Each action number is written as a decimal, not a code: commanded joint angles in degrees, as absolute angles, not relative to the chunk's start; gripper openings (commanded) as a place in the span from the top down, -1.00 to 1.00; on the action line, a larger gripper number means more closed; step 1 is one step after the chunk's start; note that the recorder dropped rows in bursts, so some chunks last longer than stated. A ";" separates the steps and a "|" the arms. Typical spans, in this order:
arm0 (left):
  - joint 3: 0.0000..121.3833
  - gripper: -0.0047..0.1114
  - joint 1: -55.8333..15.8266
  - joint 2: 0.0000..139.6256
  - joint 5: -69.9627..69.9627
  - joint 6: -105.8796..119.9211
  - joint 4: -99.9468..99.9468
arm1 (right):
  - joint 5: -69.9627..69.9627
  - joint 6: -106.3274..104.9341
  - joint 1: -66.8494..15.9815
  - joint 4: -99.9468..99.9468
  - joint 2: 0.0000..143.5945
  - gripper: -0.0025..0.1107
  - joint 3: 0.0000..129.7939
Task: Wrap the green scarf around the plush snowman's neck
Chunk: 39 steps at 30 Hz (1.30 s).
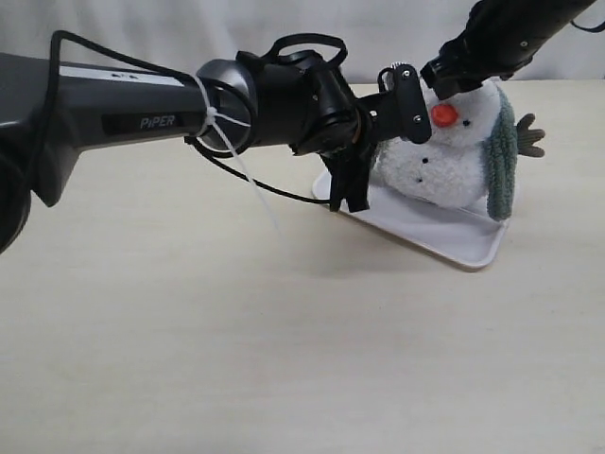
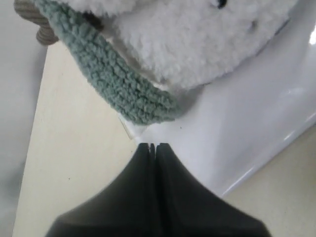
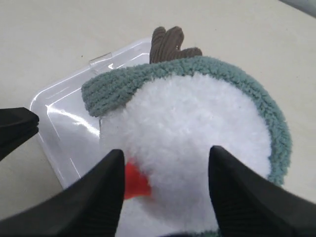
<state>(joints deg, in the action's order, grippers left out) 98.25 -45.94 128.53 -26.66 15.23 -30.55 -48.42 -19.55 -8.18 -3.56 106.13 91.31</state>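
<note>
The plush snowman sits on a white tray, white and fluffy, with an orange-red nose. The green scarf runs round the back of its neck, and one end hangs down its side onto the tray. My right gripper is open above the head, one finger on each side of it, close to the nose. My left gripper is shut with nothing visible in it. Its tips point down at the tray's near corner beside the scarf end.
A brown twig arm sticks out past the scarf on the far side. The left arm's body and cable stretch across the left half of the beige table. A pale wall stands behind the table.
</note>
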 commanded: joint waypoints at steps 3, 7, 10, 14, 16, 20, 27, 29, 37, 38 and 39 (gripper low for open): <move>98.12 0.92 -44.81 125.92 -29.63 14.61 -28.55 | -45.14 -11.50 -6.50 -2.11 99.73 0.09 91.25; 96.00 0.92 -42.27 122.22 -27.26 14.61 -23.30 | -45.13 -9.16 -2.16 -2.11 98.42 0.19 91.25; 92.60 0.92 -40.28 118.72 -24.87 14.72 -21.05 | -45.75 -8.75 2.52 -5.85 99.11 0.20 91.25; 85.36 0.92 -37.93 113.17 -16.60 14.72 -16.96 | -45.42 -15.09 7.79 -17.32 101.86 0.20 91.25; 81.54 0.92 -37.31 110.57 -10.70 14.72 -13.93 | -45.16 -16.91 9.25 -20.57 103.64 0.20 91.25; 73.49 0.92 -37.36 105.62 0.94 14.72 -12.66 | -43.78 -18.84 9.48 -20.72 107.84 0.35 91.25; 61.85 0.92 -37.37 100.11 12.14 14.72 -12.78 | -40.58 -26.55 9.22 -28.43 113.94 0.48 91.25; 59.94 0.92 -37.37 99.69 12.95 15.26 -12.78 | -40.16 -26.55 9.22 -28.43 115.02 0.47 91.25; 56.02 0.92 -37.37 99.66 17.29 15.49 -12.90 | -41.42 -26.35 9.22 -27.20 116.46 0.48 91.25; 56.02 0.92 -37.37 99.66 17.29 15.49 -12.90 | -42.02 -27.08 9.22 -27.56 116.46 0.48 91.25; 56.02 0.92 -37.37 99.66 17.29 15.49 -12.90 | -42.87 -28.24 9.22 -28.13 116.46 0.48 91.25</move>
